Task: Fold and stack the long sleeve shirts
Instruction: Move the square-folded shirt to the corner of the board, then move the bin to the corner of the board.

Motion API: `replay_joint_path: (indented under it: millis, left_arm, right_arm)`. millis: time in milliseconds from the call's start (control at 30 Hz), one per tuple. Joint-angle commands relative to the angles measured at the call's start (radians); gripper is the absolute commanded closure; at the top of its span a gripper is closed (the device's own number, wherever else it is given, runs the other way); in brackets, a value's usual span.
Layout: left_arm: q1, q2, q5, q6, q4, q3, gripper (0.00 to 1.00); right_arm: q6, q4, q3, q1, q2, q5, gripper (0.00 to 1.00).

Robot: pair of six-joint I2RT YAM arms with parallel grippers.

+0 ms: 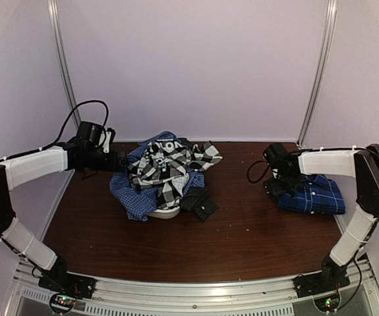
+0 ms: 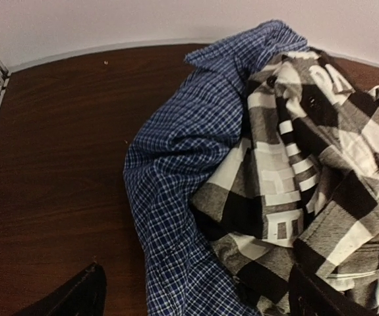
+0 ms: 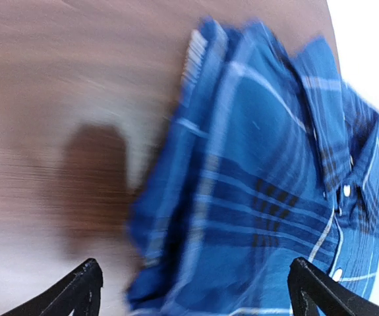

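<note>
A crumpled black-and-white check shirt [image 1: 169, 164] lies on top of a fine blue check shirt [image 1: 131, 196] in a heap at the table's middle back. My left gripper [image 1: 118, 162] is at the heap's left edge. In the left wrist view, the left gripper [image 2: 196, 304] stands open over the blue check cloth [image 2: 176, 158], with the check shirt [image 2: 308, 151] to its right. A folded royal blue shirt [image 1: 316, 195] with white buttons lies at the right. My right gripper [image 1: 280, 186] hovers open at its left edge, and the shirt [image 3: 262, 184] lies below the spread jaws, not gripped.
A small black cloth piece [image 1: 200, 203] and a white rounded object [image 1: 164, 212] lie at the heap's front edge. The dark wooden table [image 1: 229, 243] is bounded by pale walls behind and at both sides. Cables hang near both wrists.
</note>
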Motion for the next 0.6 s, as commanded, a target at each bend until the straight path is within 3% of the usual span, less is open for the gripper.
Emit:
replay_joint_path:
  millis: [0, 100, 367, 567]
  left_arm:
    - [0.007, 0.12, -0.051, 0.04, -0.151, 0.064, 0.03]
    - [0.007, 0.22, -0.115, 0.044, -0.206, 0.124, 0.13]
    - [0.054, 0.378, -0.141, 0.062, -0.256, 0.268, 0.71]
    - [0.177, 0.37, -0.176, 0.118, -0.31, 0.304, 0.89]
  right_arm:
    - [-0.003, 0.063, 0.048, 0.097, -0.105, -0.111, 0.01]
    - [0.007, 0.057, 0.056, 0.132, -0.119, -0.115, 0.0]
    - [0.024, 0.086, -0.009, 0.158, -0.157, -0.147, 0.0]
    - [0.023, 0.103, -0.061, 0.16, -0.195, -0.155, 0.0]
